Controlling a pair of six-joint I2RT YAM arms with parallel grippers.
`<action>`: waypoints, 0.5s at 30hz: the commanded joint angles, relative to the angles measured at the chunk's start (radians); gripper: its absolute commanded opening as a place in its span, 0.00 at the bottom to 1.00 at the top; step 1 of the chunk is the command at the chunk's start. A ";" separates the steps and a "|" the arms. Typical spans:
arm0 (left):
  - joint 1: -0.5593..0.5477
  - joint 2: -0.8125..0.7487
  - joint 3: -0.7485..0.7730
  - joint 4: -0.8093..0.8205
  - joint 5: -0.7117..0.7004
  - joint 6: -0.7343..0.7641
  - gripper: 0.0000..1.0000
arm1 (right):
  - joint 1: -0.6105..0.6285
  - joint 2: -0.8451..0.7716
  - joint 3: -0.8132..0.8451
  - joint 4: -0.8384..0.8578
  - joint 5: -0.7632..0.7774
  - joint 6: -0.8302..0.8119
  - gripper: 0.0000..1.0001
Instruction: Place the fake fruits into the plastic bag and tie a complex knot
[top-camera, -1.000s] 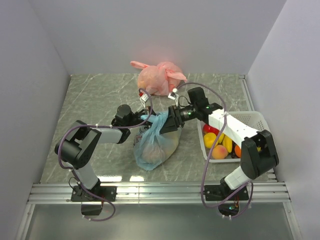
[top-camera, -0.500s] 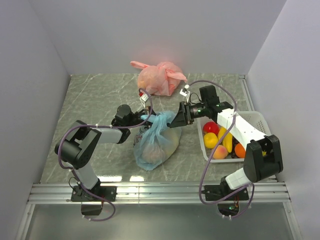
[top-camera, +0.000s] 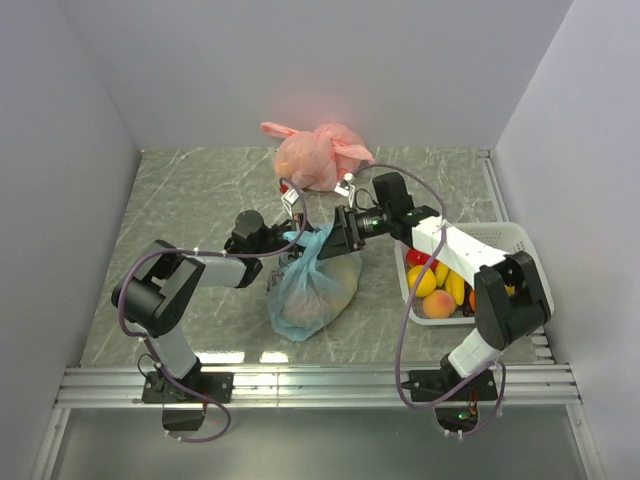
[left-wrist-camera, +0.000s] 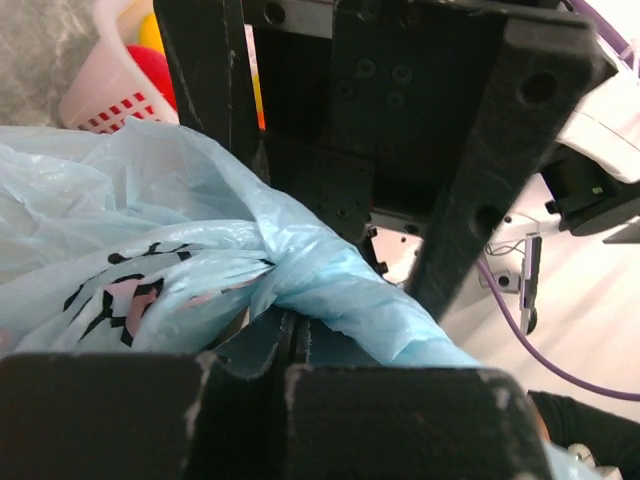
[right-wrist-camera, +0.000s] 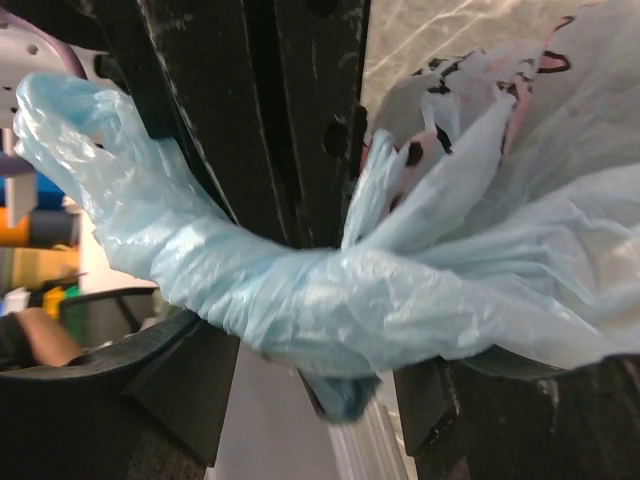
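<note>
Plastic bag (top-camera: 310, 290) lgthwise near-far (top far)

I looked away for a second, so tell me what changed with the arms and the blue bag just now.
The right gripper drew back to the right, off the plastic bag, then returned to its twisted top; whether it grips is unclear. The left gripper stayed shut on the bag's handle. The bag, the pink knotted bag and the basket did not move.
</note>
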 joint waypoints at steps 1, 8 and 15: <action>-0.023 0.009 0.030 0.104 0.005 -0.008 0.00 | 0.025 0.040 0.070 0.143 0.017 0.068 0.64; -0.024 0.023 0.035 0.094 0.005 0.004 0.00 | 0.057 0.066 0.138 0.175 -0.043 0.073 0.73; -0.018 0.006 0.023 0.111 -0.003 0.001 0.00 | -0.020 -0.019 0.067 -0.186 -0.057 -0.188 0.87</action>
